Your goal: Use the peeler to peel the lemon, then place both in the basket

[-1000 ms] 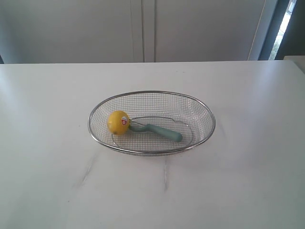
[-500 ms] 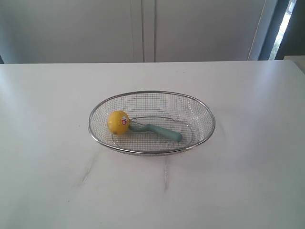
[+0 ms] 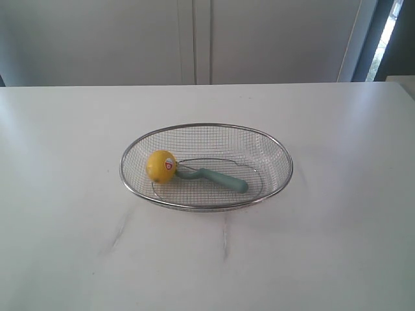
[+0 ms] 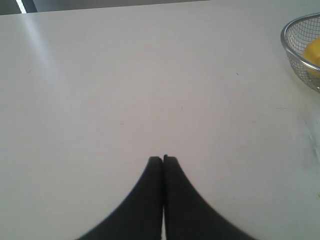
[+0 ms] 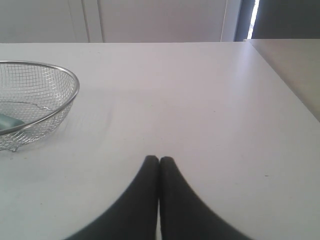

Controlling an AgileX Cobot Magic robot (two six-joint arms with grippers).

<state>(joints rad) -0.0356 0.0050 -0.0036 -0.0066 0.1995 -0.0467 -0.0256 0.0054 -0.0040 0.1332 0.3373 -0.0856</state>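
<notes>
The wire-mesh basket (image 3: 275, 155) stands in the middle of the white table. Inside it, at its left end, lies the yellow lemon (image 3: 160, 166) with a sticker. The teal-handled peeler (image 3: 220, 179) lies beside it, head touching the lemon. Neither arm shows in the exterior view. My left gripper (image 4: 163, 159) is shut and empty over bare table, with the basket's rim (image 4: 290, 52) and a bit of the lemon (image 4: 313, 52) at the view's edge. My right gripper (image 5: 159, 159) is also shut and empty, apart from the basket (image 5: 70, 97), where the peeler's handle end (image 5: 9, 121) shows.
The white table (image 3: 337, 259) has faint grey streaks (image 3: 225, 236) in front of the basket. Its right edge (image 5: 285, 80) shows in the right wrist view. Pale cabinet doors (image 3: 194, 39) stand behind the table.
</notes>
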